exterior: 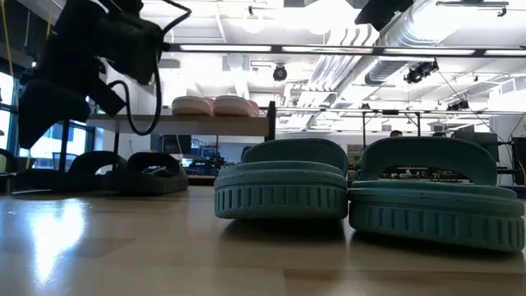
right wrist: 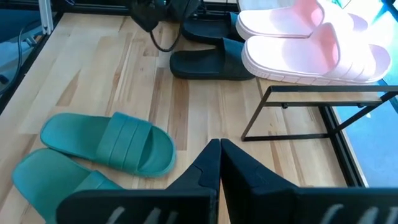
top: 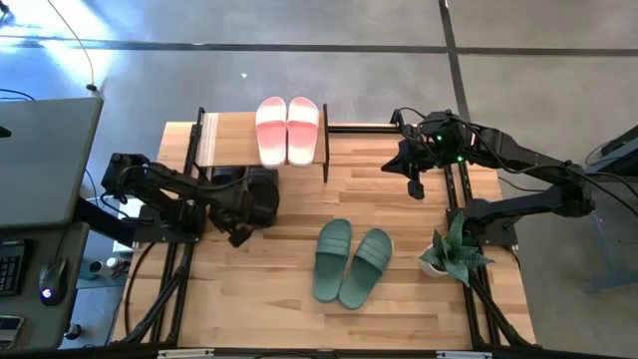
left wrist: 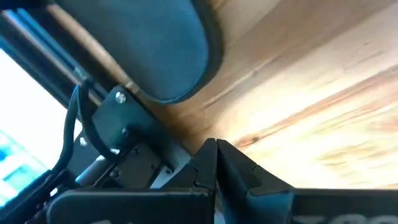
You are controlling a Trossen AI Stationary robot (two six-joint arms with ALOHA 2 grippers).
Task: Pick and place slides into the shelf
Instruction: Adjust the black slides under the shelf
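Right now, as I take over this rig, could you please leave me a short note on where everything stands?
Left pincer: shut, empty, low over the table beside the black rubber slides.
Right pincer: shut, empty, raised near the shelf's right end.
Done: the pale pink rubber slides sit side by side on the light wooden top board of the black-framed shelf.
Left: the black pair lies at the shelf's front edge, partly under the board; whether it is properly seated I cannot tell. The sage green rubber slides lie on the open wooden table, untouched.
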